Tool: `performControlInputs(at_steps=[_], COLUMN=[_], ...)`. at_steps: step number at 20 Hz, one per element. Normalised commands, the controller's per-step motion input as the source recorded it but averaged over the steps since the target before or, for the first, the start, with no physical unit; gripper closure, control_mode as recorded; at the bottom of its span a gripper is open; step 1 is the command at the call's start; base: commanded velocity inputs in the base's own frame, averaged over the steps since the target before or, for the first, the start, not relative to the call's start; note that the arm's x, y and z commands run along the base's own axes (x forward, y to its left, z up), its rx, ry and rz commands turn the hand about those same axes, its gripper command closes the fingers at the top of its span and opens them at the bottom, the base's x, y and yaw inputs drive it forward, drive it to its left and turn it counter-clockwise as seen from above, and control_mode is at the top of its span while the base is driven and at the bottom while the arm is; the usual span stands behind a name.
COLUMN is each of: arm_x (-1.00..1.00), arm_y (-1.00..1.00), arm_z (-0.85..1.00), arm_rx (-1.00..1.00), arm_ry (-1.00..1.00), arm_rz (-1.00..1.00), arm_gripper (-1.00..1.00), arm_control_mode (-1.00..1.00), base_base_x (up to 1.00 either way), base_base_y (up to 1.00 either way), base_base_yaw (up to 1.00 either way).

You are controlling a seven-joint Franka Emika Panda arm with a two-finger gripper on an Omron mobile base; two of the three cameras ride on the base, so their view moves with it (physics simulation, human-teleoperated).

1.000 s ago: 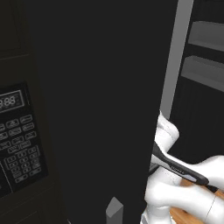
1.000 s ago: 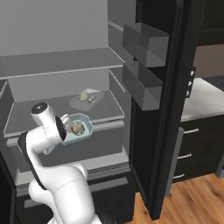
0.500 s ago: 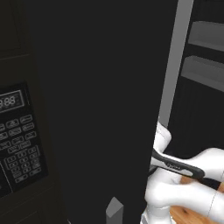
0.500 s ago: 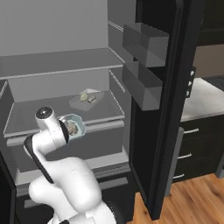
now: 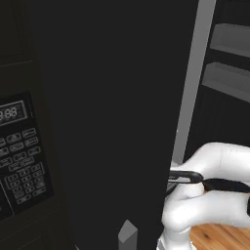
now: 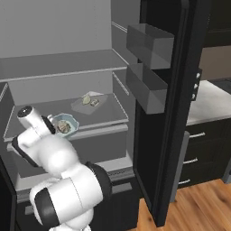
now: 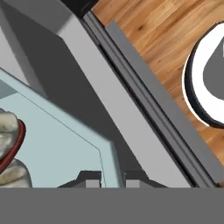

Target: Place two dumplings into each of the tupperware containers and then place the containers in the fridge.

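Tool pinched shut on rim of light-blue tub — held with dumplings inside, over fridge shelf. Flat dish already shelved. Light, stiff, likely slippery — best kept level, gripped at the wall.

One container before another on the fridge shelf

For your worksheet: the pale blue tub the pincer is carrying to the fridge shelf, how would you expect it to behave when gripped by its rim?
The tub probably tilts easily, being pinched at one edge by the pincer. Its thin, smooth wall looks fairly stiff but slippery. The dumplings lie loose, so they may slide.
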Motion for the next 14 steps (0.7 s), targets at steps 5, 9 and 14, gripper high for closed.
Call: performControlInputs(at_steps=[5,9,14], arm_x=[0.54,0.60,0.63], arm_y=[0.00,-0.10,-0.05], arm_z=[0.36,0.24,0.03], arm_rx=[-0.09,0.00,0.00], arm_ry=[-0.05,-0.01,0.01], arm_rz=[0.48,0.51,0.54], arm_gripper=[1.00,1.00,1.00], arm_control_mode=[-1.00,-1.00,-1.00], base_base_x=[0.00,0.00,0.00], base_base_y=[0.00,0.00,0.00], base_base_yaw=[0.00,0.00,0.00])
